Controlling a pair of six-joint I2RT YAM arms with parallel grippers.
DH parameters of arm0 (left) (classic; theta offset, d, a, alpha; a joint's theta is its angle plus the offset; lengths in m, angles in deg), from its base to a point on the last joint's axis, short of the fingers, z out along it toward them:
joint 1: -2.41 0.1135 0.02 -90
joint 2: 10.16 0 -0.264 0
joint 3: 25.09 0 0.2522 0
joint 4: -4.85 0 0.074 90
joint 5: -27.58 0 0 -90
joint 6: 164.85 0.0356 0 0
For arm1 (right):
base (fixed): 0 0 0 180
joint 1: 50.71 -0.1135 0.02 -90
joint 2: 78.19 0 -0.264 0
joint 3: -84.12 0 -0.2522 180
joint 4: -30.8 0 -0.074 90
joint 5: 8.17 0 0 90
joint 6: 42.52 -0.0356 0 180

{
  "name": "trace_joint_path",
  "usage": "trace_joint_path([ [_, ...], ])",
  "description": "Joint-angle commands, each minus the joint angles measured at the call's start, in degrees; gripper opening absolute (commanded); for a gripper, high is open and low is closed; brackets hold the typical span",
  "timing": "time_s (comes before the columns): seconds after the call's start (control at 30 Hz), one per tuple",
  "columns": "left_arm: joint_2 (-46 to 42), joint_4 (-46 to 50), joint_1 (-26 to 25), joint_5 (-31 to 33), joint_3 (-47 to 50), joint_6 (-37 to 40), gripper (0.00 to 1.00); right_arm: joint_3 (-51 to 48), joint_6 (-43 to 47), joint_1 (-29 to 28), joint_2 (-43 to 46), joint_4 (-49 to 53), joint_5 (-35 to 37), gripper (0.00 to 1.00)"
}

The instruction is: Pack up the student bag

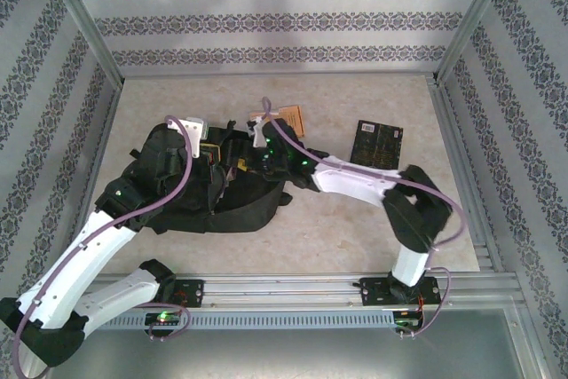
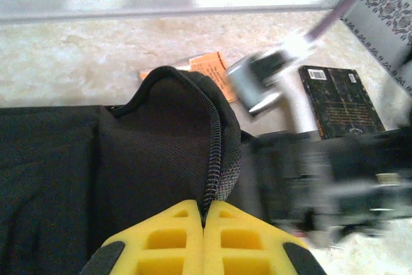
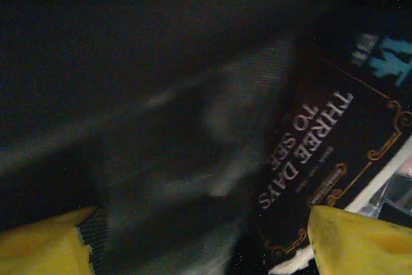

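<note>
The student bag (image 1: 209,188) was big, soft and black. It lay on the bench (image 1: 355,237), on the left side, close to the two arms. One edge of the bag stood up like a flap, and a zip (image 2: 215,140) ran along that edge.

The left hand (image 2: 205,209) was shut tight. Its two yellow fingers (image 2: 174,236) pressed together, and the zip edge of the bag went down right in between them. So the left hand was pinching the bag and holding the flap up.

The right hand (image 3: 199,223) was at the open mouth of the bag, well above the bench. Its yellow fingers (image 3: 360,243) stood wide apart, so this hand was open. The stuff between them was dark and blurry. Just ahead of the fingers lay a dark book (image 3: 322,152) with gold curls and the words "THREE DAYS TO SEE" on it.

An orange booklet (image 1: 289,119) lay on the bench just behind the bag. A black book (image 1: 377,143) lay flat on the bench farther to the right, apart from the bag.
</note>
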Motion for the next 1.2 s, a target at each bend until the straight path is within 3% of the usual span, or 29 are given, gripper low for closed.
trace_joint_path([
  [0.0,0.5,-5.0,1.5,1.3,2.5,-2.9,0.0,-5.1,6.7,1.9,5.3,2.0,1.2,0.78],
  [0.1,2.3,-4.6,2.9,0.7,4.4,-4.3,0.0,-8.3,10.6,3.8,10.0,6.1,4.0,0.74],
  [0.23,4.5,-2.6,5.5,2.2,5.8,-6.0,0.0,-7.0,16.5,8.3,14.4,24.1,16.3,0.62],
  [0.3,4.2,-2.8,9.7,1.0,7.7,-8.9,0.0,-6.2,17.3,12.6,14.6,30.8,20.1,0.58],
  [0.4,4.1,-4.6,15.9,-4.1,11.1,-13.0,0.0,-5.3,18.4,18.2,13.1,36.8,25.1,0.6],
  [0.53,2.8,-5.5,17.3,-4.2,12.6,-13.1,0.0,3.5,20.8,20.8,6.0,47.6,36.8,0.61],
  [0.7,-0.2,-4.2,17.4,-0.9,11.7,-12.3,0.0,15.2,28.1,20.4,-4.9,47.2,27.3,0.55],
  [0.83,-3.5,-3.3,17.4,1.8,11.2,-11.6,0.0,26.3,29.2,20.1,-14.1,46.5,21.6,0.33],
  [0.9,-4.3,-5.1,17.4,-1.0,12.0,-11.1,0.0,32.7,30.1,19.9,-19.2,47.2,20.0,0.19],
  [0.93,-4.2,-6.2,17.3,-3.3,12.5,-11.0,0.05,36.9,30.2,19.9,-22.1,48.4,19.5,0.13],
  [1.0,-3.1,-8.6,17.4,-9.0,13.7,-11.4,0.31,44.2,29.7,20.4,-28.0,50.9,17.7,0.01],
  [1.07,-1.7,-13.2,17.3,-17.5,15.2,-11.2,0.55,51.0,28.9,20.9,-33.5,53.3,16.2,0.0],
  [1.17,-1.3,-18.2,17.1,-23.4,16.8,-12.3,0.7,58.9,28.2,21.2,-40.3,57.2,15.1,0.0],
])
